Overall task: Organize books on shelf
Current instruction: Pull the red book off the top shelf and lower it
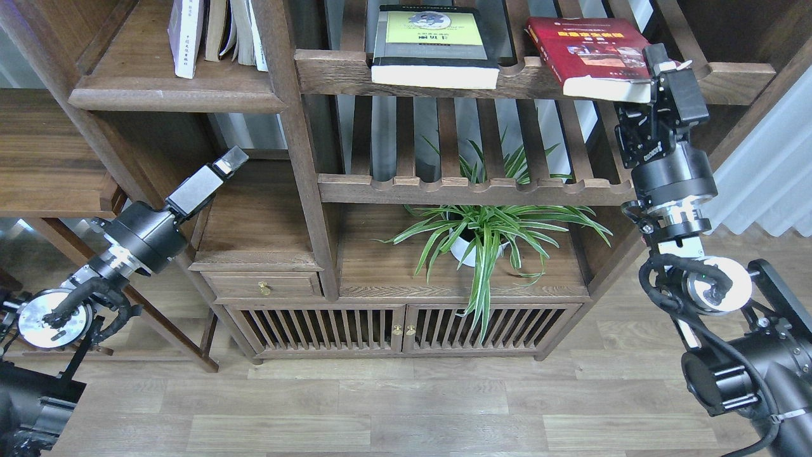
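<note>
Right arm rises from the lower right corner, forearm near vertical, wrist bent up toward the upper slatted shelf [330, 73]. Left arm enters from the lower left, angled up and right, reaching toward the cabinet's middle bay.

Right end effector [660, 66]: at the right front corner of the red book [587, 54], fingers at that corner; whether they are clamped on it cannot be told. Left end effector [229, 162]: seen lengthwise as one pale block, fingers not separable; cannot tell apart or together. Holds nothing visible.

Red book lies flat on the upper slatted shelf, right side, yellow title, corner overhanging the scalloped rail. Black-grey book [438, 44] lies flat beside it to the left, yellow panel up, well apart. Pale lilac-white book [185, 38] stands upright on the solid board shelf [171, 95] at upper left, next to other upright books [231, 32].

Spider plant [488, 235] sits below in a white pot.
</note>
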`<state>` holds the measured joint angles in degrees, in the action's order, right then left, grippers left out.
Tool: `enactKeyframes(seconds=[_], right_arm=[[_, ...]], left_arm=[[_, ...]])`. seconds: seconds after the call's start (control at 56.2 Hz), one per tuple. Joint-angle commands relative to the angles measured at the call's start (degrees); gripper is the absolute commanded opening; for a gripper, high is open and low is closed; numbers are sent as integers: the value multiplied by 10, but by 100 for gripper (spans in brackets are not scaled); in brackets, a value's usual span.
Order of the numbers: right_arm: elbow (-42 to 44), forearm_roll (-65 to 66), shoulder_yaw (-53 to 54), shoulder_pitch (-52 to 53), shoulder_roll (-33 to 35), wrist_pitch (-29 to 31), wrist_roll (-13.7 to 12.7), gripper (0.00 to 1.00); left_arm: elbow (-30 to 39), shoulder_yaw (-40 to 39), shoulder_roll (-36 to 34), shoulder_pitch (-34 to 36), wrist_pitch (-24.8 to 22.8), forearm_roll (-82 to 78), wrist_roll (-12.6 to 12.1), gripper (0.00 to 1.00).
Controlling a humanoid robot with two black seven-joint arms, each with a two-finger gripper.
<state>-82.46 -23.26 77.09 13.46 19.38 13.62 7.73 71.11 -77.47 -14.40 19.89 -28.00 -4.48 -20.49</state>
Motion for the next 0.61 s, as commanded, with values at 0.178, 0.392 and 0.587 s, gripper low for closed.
enactKeyframes(seconds=[0.178, 0.392, 0.587], right_arm=[[-1, 1, -5, -2, 0, 9, -1, 5], [-22, -3, -12, -42, -8, 108, -8, 5], [-40, -3, -34, -146, 0, 144, -31, 5]], left_arm=[[-2, -5, -1, 0, 0, 0, 0, 100], [-2, -7, 0, -22, 0, 0, 0, 100], [-2, -5, 3, -60, 0, 1, 0, 100]])
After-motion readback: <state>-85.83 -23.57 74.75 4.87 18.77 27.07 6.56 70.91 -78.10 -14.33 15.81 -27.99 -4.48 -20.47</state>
